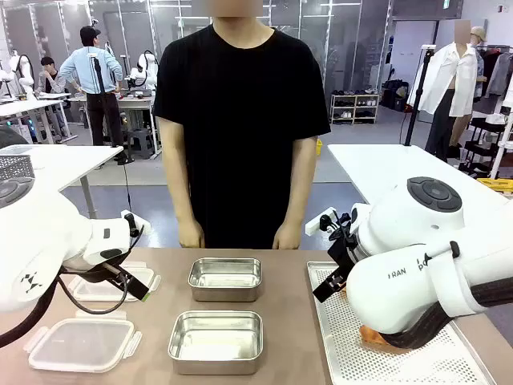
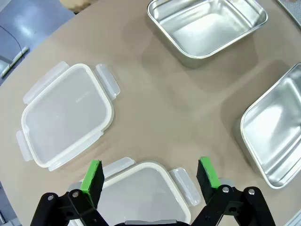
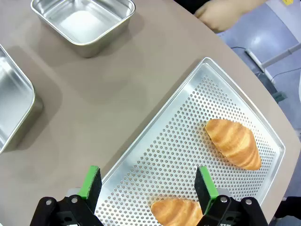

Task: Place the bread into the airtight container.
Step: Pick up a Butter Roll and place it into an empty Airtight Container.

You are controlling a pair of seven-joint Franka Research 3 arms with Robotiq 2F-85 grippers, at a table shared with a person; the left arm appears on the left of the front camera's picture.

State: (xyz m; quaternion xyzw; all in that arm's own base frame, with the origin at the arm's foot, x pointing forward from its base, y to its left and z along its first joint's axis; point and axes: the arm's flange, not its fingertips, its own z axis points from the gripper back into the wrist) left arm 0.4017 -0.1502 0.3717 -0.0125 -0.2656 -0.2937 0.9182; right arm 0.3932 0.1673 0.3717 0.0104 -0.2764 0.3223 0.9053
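Two croissant-shaped pieces of bread lie on a perforated metal tray: one bread farther out, another just beyond my right gripper. That gripper hangs open over the tray with nothing between its fingers. In the front view one bread peeks out under the right arm. Two lidless steel airtight containers stand mid-table, one far and one near. My left gripper is open and empty above a clear plastic lid.
A second clear lid lies beside the first on the table's left. A person stands at the far edge with both hands resting by it. Bare tabletop separates the containers from the tray.
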